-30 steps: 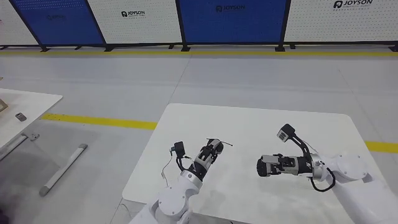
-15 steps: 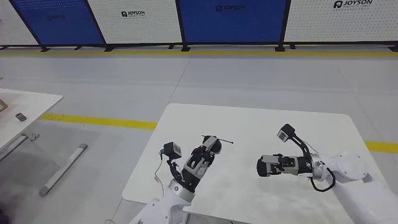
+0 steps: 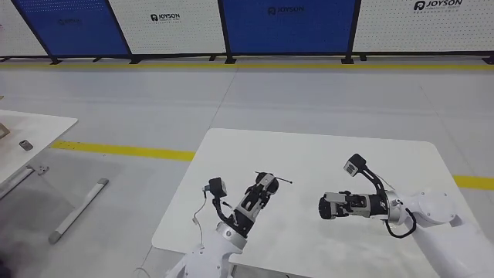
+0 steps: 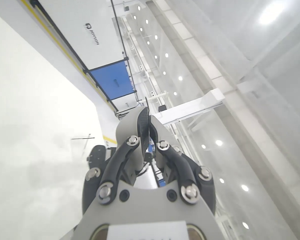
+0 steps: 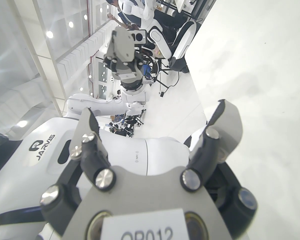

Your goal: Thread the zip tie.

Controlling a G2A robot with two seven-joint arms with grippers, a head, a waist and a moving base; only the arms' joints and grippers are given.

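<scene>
Movement of the left arm is the one change. In the top view the left gripper (image 3: 265, 183) sits low and left of centre, almost where it is a second ago. Half a second ago it is pulled slightly toward the lower left. The forearm behind it now lies further toward the left edge of the frame than it does a second ago. The gripper's fingers are pressed together on the thin black plastic zip tie (image 3: 279, 177), which sticks out of them toward the right of the frame, above the white rectangular table (image 3: 347, 150). In the left wrist view a short black tip of the tie (image 4: 146, 101) shows just past the closed pads.

The right gripper (image 3: 324, 206), right of centre in the top view, matches both earlier pictures. In its own wrist view its fingers (image 5: 222, 111) stand wide apart with nothing between them.

My reading is that the left arm is re-aiming the strap, not threading it. The tie shows no loop, and its free end is well apart from the right gripper. I cannot tell which end is the head, so that needs settling before the empty gripper closes on the strap.
</scene>
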